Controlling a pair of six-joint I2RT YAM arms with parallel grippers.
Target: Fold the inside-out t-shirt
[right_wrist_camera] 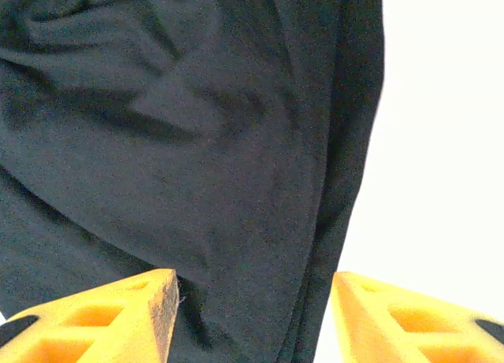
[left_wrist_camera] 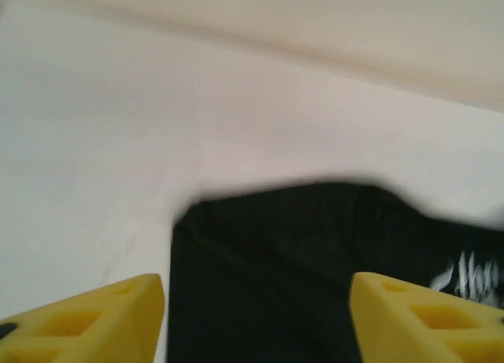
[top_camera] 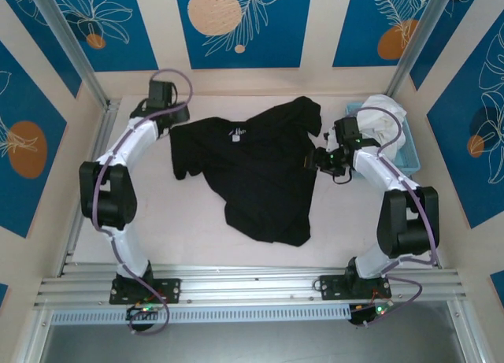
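Note:
The inside-out t-shirt lies rumpled on the table, black, with small white lettering near its collar. My left gripper hovers at the shirt's back left corner. In the left wrist view it stands open, its yellow fingers wide apart over a black cloth edge, and the lettering shows at the right. My right gripper is at the shirt's right side. In the right wrist view it is open, with folded black cloth lying between the fingers, not pinched.
A blue basket holding a white garment stands at the back right, just behind the right arm. Walls enclose the table on three sides. Bare tabletop lies in front of the shirt.

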